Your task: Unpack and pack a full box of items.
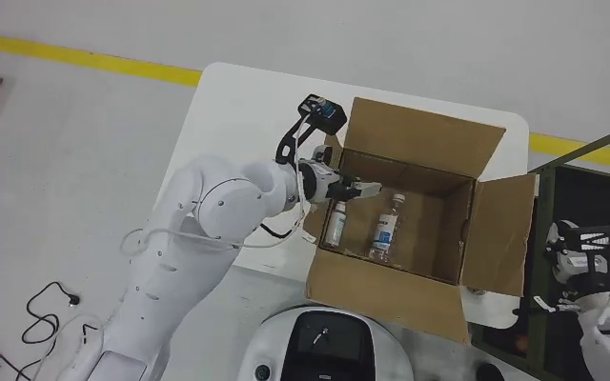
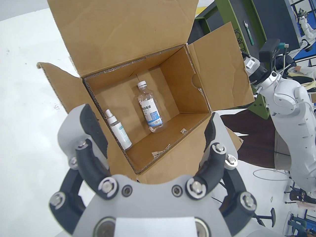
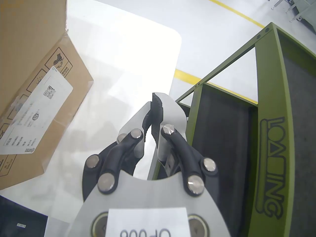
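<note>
On the white table [image 1: 238, 105] stands a big brown box [image 1: 381, 286] with all its flaps open. Two things lie on the bottom of the box. One is a clear bottle [image 1: 385, 227] with a white cap, near the middle. The other is a thin spray bottle [image 1: 336, 224], lying close to the left wall. The two bottles are side by side but do not touch.

The left hand [image 1: 367, 189] hangs over the left side of the box, above the spray bottle. Its fingers [image 2: 92, 124] are spread wide apart and hold nothing. Between them, the left wrist view looks down at both bottles.

The right hand [image 3: 154, 109] is off to the right of the box, at the edge of the table, next to a green cart [image 3: 269, 99]. Its fingertips are pressed together with nothing between them.
</note>
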